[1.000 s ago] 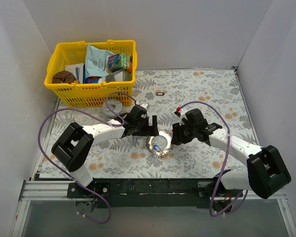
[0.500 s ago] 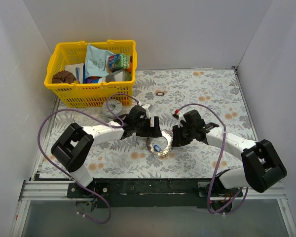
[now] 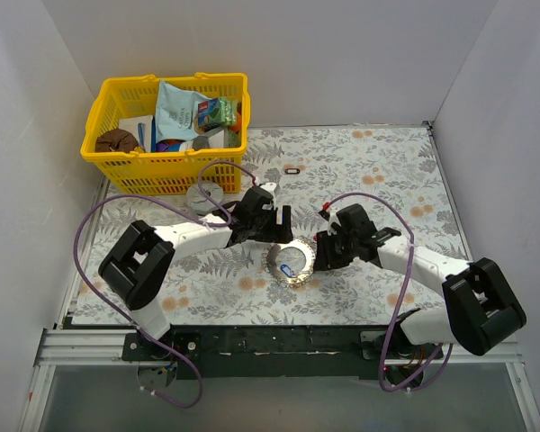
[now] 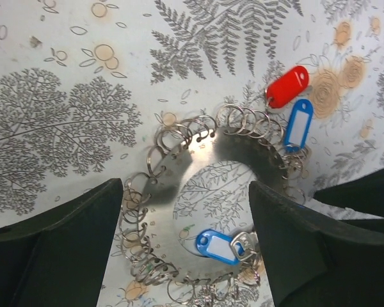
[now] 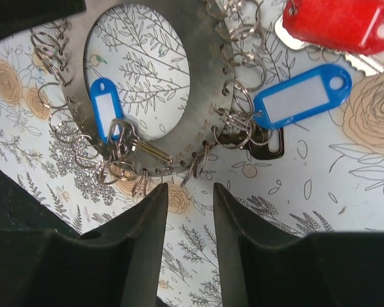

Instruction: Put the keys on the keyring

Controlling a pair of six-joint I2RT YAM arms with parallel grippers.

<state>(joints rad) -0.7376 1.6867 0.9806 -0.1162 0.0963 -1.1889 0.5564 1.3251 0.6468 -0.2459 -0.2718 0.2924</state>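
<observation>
The keyring (image 3: 288, 267) is a flat silvery disc edged with many small split rings, lying on the floral table. In the left wrist view the keyring (image 4: 238, 152) lies right under my open, empty left gripper (image 4: 185, 192), whose jaws straddle it. A blue key tag (image 4: 216, 246) with a silver key lies in its hole. A red tag (image 4: 287, 86) and a second blue tag (image 4: 299, 123) hang at its far rim. My right gripper (image 5: 190, 192) is slightly open and empty, just off the keyring's (image 5: 205, 96) rim, near the blue tag (image 5: 301, 96), the red tag (image 5: 336, 24) and the other blue tag (image 5: 107, 110).
A yellow basket (image 3: 108, 166) full of packets stands at the back left. A grey round tin (image 3: 203, 194) sits just in front of it. A small dark item (image 3: 293, 170) lies behind the grippers. White walls close in the table on three sides.
My left gripper has barely moved. My right gripper has shifted slightly. The keyring has stayed where it was.
</observation>
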